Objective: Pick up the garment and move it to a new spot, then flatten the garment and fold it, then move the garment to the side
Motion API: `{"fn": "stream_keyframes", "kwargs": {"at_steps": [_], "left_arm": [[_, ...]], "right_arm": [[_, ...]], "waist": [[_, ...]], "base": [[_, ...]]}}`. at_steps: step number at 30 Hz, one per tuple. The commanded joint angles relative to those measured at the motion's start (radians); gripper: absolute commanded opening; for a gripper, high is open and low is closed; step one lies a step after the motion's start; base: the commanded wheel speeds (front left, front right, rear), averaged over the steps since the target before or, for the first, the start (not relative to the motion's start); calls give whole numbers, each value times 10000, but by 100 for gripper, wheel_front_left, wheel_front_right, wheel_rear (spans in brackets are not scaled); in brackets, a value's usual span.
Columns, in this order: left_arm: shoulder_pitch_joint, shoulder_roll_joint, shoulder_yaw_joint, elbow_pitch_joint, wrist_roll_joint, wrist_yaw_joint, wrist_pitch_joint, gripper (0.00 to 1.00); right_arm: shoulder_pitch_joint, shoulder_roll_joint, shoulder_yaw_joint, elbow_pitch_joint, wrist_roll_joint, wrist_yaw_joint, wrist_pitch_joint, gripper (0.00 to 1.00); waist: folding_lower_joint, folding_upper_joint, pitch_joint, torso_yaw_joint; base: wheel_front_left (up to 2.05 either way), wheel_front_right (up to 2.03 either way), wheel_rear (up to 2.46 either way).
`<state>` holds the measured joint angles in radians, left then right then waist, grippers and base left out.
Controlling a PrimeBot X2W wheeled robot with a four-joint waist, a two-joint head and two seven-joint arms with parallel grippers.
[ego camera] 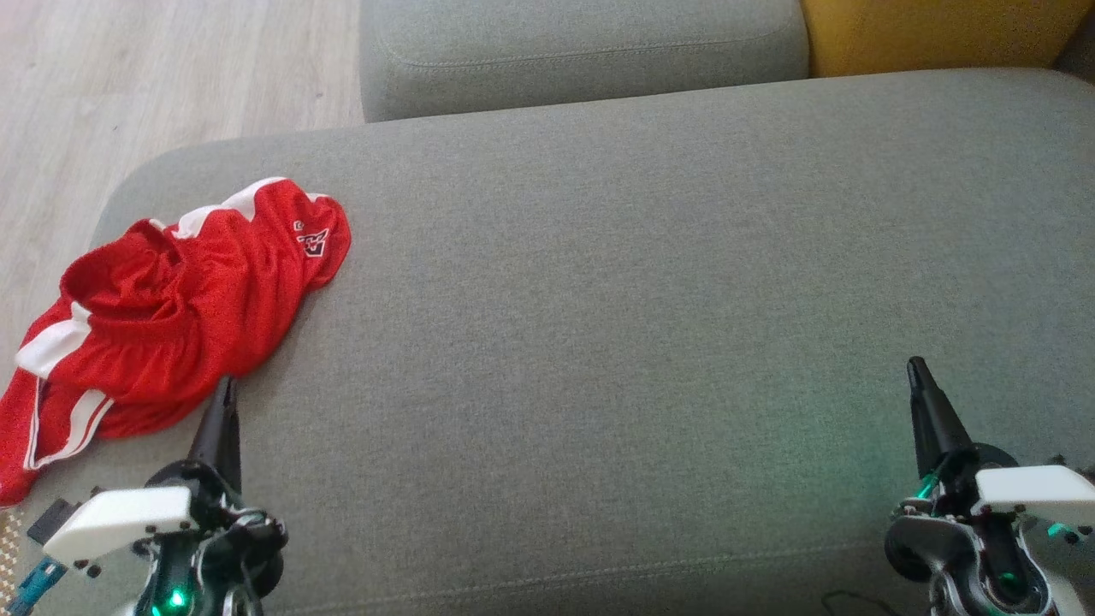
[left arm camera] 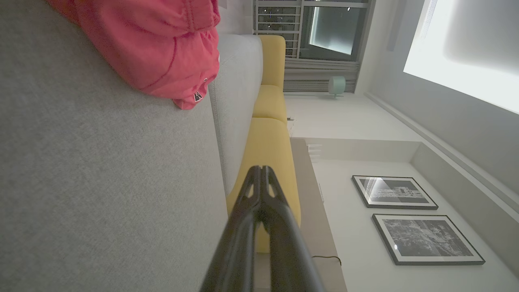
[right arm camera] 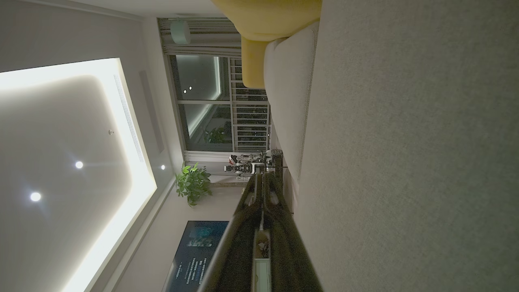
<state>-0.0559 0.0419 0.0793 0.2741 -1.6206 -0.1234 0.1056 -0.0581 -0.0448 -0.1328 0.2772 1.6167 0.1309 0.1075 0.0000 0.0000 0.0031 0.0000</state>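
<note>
Grey seat cushion [ego camera: 616,325]: bare from centre to right edge, near to far. Open passage. Left end: red shorts [ego camera: 171,316] crumpled in a raised heap, draping over the left rim toward the wood floor [ego camera: 128,77]. Left gripper [ego camera: 224,385] tip just beside the heap's near hem, so room is tight there. Far side walled by grey back cushion [ego camera: 582,51] and yellow cushion [ego camera: 932,34]. Right gripper [ego camera: 917,370] over bare cushion.

Red mesh-cloth garment [ego camera: 171,316] on matt woven grey sofa cushion [ego camera: 599,299]

Likely a home living room: grey sofa [ego camera: 599,299], framed pictures [left arm camera: 393,192], potted plant [right arm camera: 194,182].
</note>
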Motion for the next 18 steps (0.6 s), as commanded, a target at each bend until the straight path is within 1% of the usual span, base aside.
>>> {"fn": "stream_keyframes", "kwargs": {"at_steps": [1,18], "left_arm": [[-520,83,342,-293,117,-73,74,0],[-520,83,342,-293,117,-73,74,0]], "right_arm": [[-498,-54,193,-324,-78,-2,55,0],[-498,-54,193,-324,-78,-2,55,0]], "waist": [[0,0,0,0],[0,0,0,0]], "base": [[0,0,0],[0,0,0]]}}
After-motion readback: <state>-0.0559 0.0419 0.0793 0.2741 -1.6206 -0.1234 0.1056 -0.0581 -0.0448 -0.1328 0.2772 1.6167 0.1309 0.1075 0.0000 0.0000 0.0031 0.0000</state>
